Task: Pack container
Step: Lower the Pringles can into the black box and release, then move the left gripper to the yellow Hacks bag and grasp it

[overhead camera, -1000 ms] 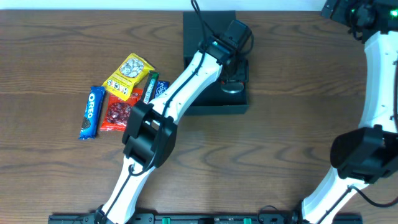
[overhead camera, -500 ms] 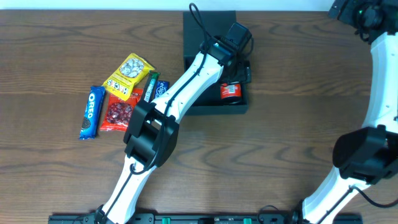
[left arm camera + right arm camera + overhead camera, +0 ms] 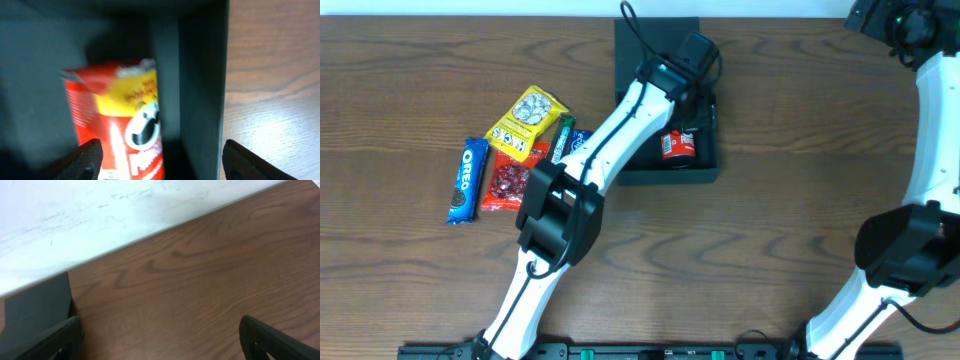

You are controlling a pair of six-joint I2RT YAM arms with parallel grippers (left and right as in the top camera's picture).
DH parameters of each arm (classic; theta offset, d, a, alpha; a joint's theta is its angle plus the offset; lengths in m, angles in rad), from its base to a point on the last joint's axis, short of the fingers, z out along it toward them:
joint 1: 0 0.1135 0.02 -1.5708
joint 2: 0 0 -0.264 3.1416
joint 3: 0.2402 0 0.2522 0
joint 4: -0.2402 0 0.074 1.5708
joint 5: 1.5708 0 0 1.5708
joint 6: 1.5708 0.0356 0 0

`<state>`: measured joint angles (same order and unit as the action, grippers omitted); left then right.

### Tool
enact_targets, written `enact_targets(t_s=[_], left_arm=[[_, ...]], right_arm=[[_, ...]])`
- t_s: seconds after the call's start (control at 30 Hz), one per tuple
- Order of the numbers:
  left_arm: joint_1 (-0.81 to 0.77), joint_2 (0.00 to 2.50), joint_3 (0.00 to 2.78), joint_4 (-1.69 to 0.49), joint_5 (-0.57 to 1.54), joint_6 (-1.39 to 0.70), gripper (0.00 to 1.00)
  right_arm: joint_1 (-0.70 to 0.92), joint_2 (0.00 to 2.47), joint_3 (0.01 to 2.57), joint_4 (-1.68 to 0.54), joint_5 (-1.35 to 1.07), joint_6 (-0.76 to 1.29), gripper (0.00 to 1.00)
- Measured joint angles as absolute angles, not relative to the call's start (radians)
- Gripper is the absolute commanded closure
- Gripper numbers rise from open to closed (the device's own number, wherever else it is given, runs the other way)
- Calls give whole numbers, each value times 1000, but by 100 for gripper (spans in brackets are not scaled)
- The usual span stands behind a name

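Container: where is it, and what is the left hand doing? (M.)

Far centre of the desk, lid flap lying open toward the back. Left hand hangs over the right half, fingers spread wide, gripping nothing. (T.)

And the can? (M.)

Can lies on its side on the container floor, near the front wall, below the open fingers and apart from them. My reading: it was set low and flat so the rest can go in beside it. (T.)

Any writing? (M.)

The can is red with a yellow panel, a moustached face and white lettering cut off by the frame edge. It looks like Pringles, but the panel print is too blurred to read. Left of the container lies a cluster of snacks, and the blue Oreo packet reads OREO plainly. The yellow packet and red packet have print too small to read. They are grouped within the left arm's reach, I judge, and not yet packed. (T.)

Right hand? (M.)

Right hand is at the far right corner, fingers wide apart and empty over bare desk. It is probably parked clear of the work. (T.)
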<state>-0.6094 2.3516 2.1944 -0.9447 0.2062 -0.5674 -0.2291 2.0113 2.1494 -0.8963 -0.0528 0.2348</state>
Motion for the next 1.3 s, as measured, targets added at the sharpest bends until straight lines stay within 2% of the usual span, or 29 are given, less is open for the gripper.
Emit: enact_targets(t_s=[0.27,0.47,0.8,0.97,1.2,1.3], left_arm=[[-538,2287,2274,-1035,105,-487,19],[-424,2192,2289,-1108,-30,-330,14],[-192,2183,2284,-1206,-29,-171,17],[-110,2183,2206,-1173,-22,-69,13],[-40,2183,2027,-1042,-10,73,2],[-39,2183,1930,-953,-7,138,5]], right_arm=[[-229,2011,2149,-897,-53,235,1],[-229,2011,2149,-902,-54,235,1],[-229,2011,2149,-916,-56,235,1],[-217,2011,2149,-916,-56,235,1],[-200,2011,2149,-916,-56,235,1],[-197,2011,2149,-917,-56,235,1]])
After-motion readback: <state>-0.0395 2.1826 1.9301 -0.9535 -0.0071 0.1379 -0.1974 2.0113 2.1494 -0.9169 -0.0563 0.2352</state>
